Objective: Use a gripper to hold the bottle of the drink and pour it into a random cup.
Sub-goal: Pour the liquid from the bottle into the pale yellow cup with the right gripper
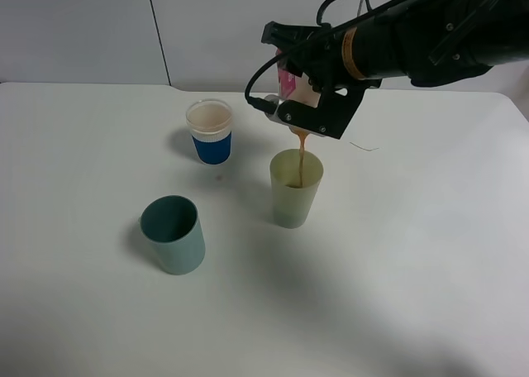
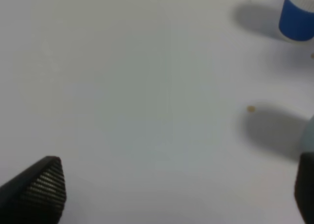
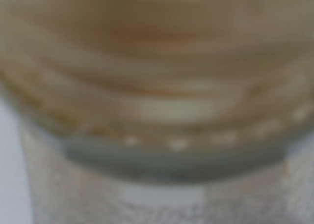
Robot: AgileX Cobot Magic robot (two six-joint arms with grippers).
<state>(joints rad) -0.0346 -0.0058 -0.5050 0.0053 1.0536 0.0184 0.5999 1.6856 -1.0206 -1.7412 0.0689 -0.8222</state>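
**Drink (image 1: 302, 150) streaming into the yellow-green tumbler (image 1: 293, 203)**

Left gripper (image 2: 174, 194) shows to us only in its own wrist view. Its ribbed black fingers (image 2: 41, 189) stand spread wide with nothing between them, over the white table (image 2: 147, 76).

In the high view the nearest thing we find is a teal tumbler (image 1: 172, 234). It stands upright, nearer than the yellow-green tumbler, to its left and apart from it.

The yellow-green tumbler stands upright. Just above its mouth the right gripper (image 1: 283, 73) is clamped on the bottle (image 1: 294, 96). The bottle is tipped neck-down, its red-and-white label showing between the black fingers. From its neck a thin brown line of drink falls straight into the tumbler.

In the right wrist view we make out only the bottle, close and blurred, brown above and pale below.

Farther back than the yellow-green tumbler and to its left, well apart, a blue-and-white paper cup (image 1: 210, 131) stands upright.
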